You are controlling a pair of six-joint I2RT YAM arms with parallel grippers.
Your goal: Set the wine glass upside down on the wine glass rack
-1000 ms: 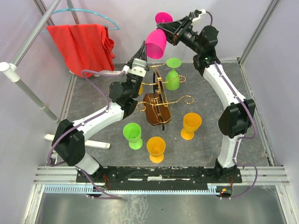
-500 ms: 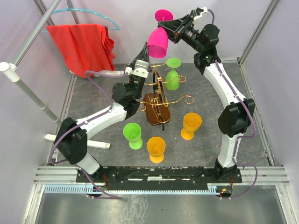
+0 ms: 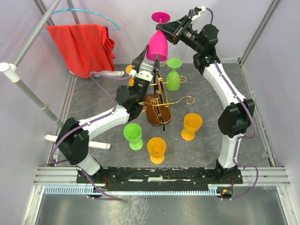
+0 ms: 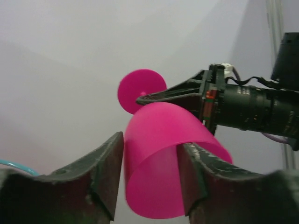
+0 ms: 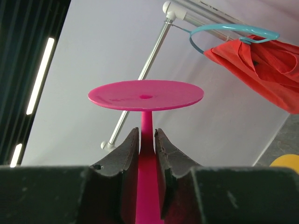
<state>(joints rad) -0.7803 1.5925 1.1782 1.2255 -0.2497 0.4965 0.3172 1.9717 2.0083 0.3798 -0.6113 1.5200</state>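
Observation:
A pink wine glass (image 3: 157, 44) hangs upside down in the air above the rack, foot (image 3: 161, 17) uppermost. My right gripper (image 3: 165, 29) is shut on its thin stem (image 5: 145, 154), just under the round foot (image 5: 145, 94). My left gripper (image 3: 148, 58) points up from below, open, its fingers (image 4: 100, 172) standing either side of the bowl's rim (image 4: 163, 158); contact with the bowl cannot be told. The wine glass rack (image 3: 158, 101), gold wire on a brown base, stands under them with a green glass (image 3: 173, 77) hanging upside down on a far arm.
A green glass (image 3: 133, 135) and two orange glasses (image 3: 156, 149) (image 3: 191, 125) stand on the dark mat in front of the rack. A red cloth (image 3: 84, 44) hangs on a teal hanger at the back left. White rail poles (image 3: 28, 93) run along the left side.
The right arm has swung the pink glass from tilted to nearly straight upside down. The left gripper has moved sideways under the bowl and gone from shut to open.

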